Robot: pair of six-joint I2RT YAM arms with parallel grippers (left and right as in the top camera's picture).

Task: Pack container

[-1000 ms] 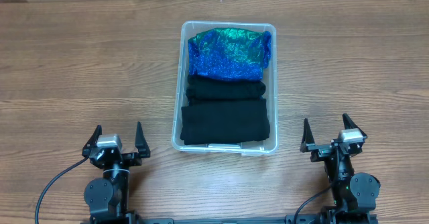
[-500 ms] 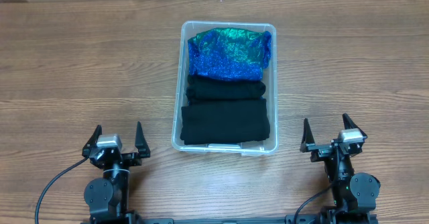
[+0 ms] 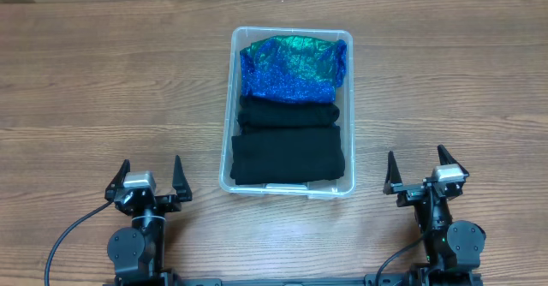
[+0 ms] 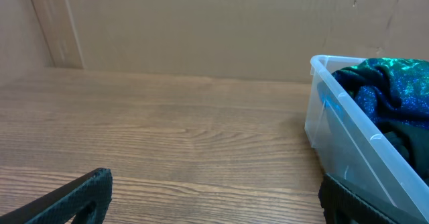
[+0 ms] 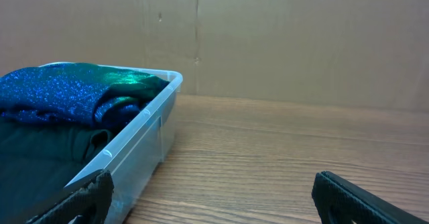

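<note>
Resting at the bottom of the overhead frame, my left gripper [image 3: 151, 170] and right gripper [image 3: 416, 162] stand spread wide, empty. Beyond, at centre, the container [image 3: 229, 106] holds 2 black garments [image 3: 287, 155], then a blue-green sequined garment [image 3: 291, 68]. Packing looks done; with nothing loose in view, I judge no further pick is needed.

I see a brown wood-grain table [image 3: 86, 80], its grain running left to right. Directly on it sits one clear, rectangular plastic container [image 3: 287, 190] with rounded corners, standing flat near the middle, its long sides running away from the near edge.
</note>
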